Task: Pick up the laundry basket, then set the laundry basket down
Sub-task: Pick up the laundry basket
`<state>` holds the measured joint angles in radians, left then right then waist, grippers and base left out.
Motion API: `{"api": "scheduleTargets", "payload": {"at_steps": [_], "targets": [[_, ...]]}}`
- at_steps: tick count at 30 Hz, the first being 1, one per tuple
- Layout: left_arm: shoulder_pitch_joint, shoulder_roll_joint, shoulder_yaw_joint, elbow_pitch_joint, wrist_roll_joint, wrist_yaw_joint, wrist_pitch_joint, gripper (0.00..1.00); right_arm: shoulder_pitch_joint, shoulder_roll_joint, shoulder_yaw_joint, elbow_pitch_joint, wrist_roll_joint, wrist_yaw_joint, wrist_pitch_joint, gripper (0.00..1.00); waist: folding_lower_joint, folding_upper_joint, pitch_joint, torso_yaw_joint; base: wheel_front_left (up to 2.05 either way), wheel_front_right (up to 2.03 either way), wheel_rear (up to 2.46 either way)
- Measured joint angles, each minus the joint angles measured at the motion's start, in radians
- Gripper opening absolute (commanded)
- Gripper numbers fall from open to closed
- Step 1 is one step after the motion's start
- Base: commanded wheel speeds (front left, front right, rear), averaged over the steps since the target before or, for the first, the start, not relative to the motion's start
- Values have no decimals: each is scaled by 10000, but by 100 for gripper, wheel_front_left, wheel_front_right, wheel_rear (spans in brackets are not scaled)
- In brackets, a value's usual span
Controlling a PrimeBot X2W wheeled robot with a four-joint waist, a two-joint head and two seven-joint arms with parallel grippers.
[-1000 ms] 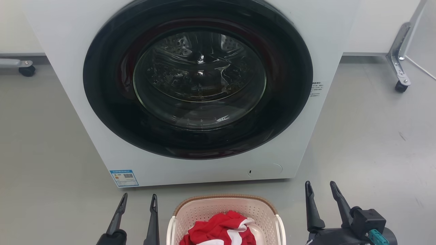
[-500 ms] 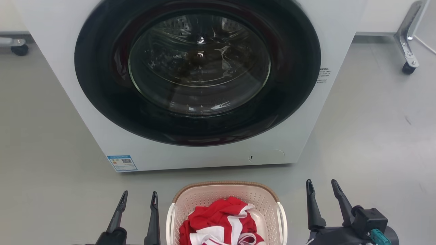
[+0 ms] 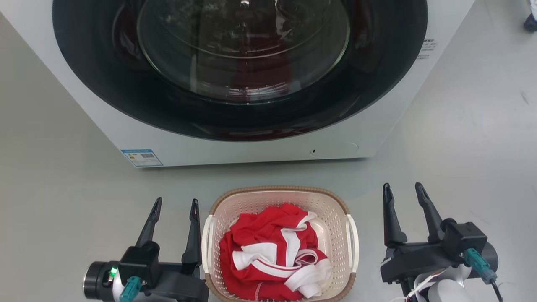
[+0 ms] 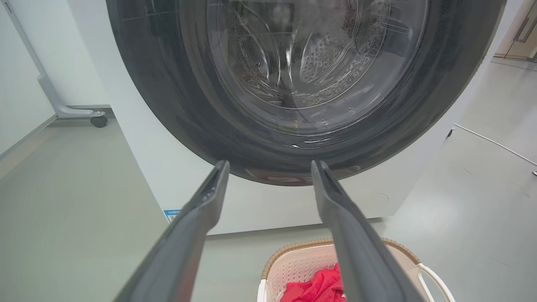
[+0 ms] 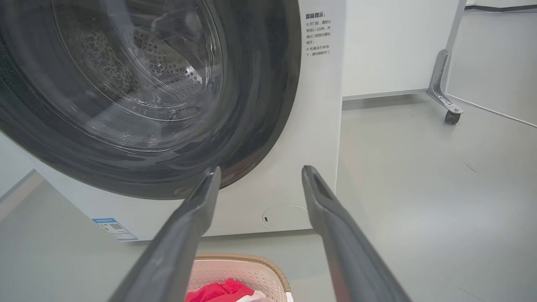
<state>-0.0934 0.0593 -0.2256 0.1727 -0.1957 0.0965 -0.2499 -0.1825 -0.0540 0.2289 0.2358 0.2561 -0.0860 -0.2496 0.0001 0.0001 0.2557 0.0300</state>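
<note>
The laundry basket (image 3: pixel 335 209), cream perforated plastic with a brown woven rim and white side handles, stands on the grey floor in front of the washing machine, holding a red and white garment (image 3: pixel 272 251). My left gripper (image 3: pixel 176 205) is open just left of the basket's left handle, its inner finger close beside it. My right gripper (image 3: pixel 402 191) is open a short way right of the right handle. The left wrist view has the basket (image 4: pixel 293 264) at lower right, beside the left gripper (image 4: pixel 268 165). Below the open right gripper (image 5: pixel 260 172), the basket (image 5: pixel 251 268) sits at lower left.
The white washing machine (image 3: pixel 235 151), with its dark round door (image 3: pixel 239 63) shut, stands right behind the basket. A castor of a metal frame (image 5: pixel 452 117) stands on the floor at the far right. A white cable (image 4: pixel 491 142) lies on the floor right of the machine.
The head camera has tilted down and come closer, so the basket and both grippers show more fully. Both grippers have moved a little lower beside the basket, still open.
</note>
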Motion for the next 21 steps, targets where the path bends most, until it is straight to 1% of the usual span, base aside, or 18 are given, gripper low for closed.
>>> {"api": "scheduleTargets", "payload": {"at_steps": [2, 14, 15, 21], "targets": [[-243, -15, 4, 196, -42, 0, 0, 100, -237, -4, -40, 79, -31, 67, 0, 100, 0, 0, 283, 11, 0, 0, 0], [-1831, -113, -61, 1501, -414, -17, -29, 100, -1607, -81, -403, 767, -61, 136, -44, 100, 1, 0, 2051, 123, 0, 0, 0], [-1831, -113, -61, 1501, -414, -17, -29, 100, -1607, -81, -403, 767, -61, 136, -44, 100, 1, 0, 2051, 123, 0, 0, 0], [-2755, -165, -121, 2274, -564, -88, -29, 100, -2249, -150, -579, 1306, -59, 199, -44, 100, 2, 1, 2942, 237, 0, 0, 0]]}}
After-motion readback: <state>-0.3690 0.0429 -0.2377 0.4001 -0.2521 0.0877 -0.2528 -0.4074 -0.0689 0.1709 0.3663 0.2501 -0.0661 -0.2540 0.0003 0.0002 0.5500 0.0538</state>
